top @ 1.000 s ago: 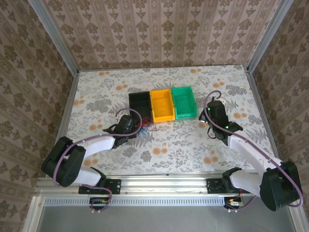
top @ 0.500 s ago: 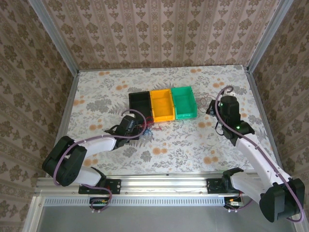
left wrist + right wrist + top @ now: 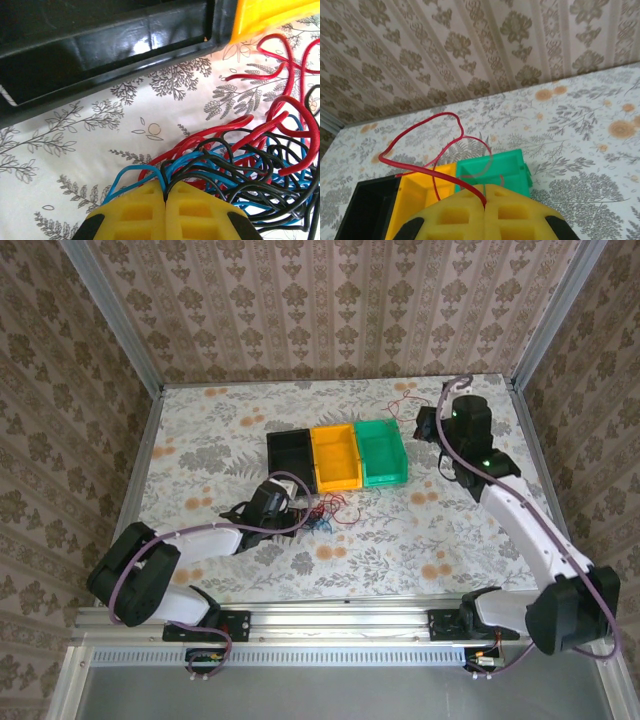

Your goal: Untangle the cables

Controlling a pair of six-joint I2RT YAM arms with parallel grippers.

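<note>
Pinching red cable (image 3: 451,184), right gripper (image 3: 485,191) has risen; left gripper (image 3: 165,192) seemingly clamps tangled cables (image 3: 240,165).

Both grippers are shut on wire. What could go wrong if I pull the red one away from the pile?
1. The right gripper holds a red cable whose loops hang by the green bin's back edge. A pull may catch a rim and drag a bin.
2. The left gripper pinches strands at the edge of the tangle, beside the black bin. Pulling on those may tighten knots rather than free them.
</note>
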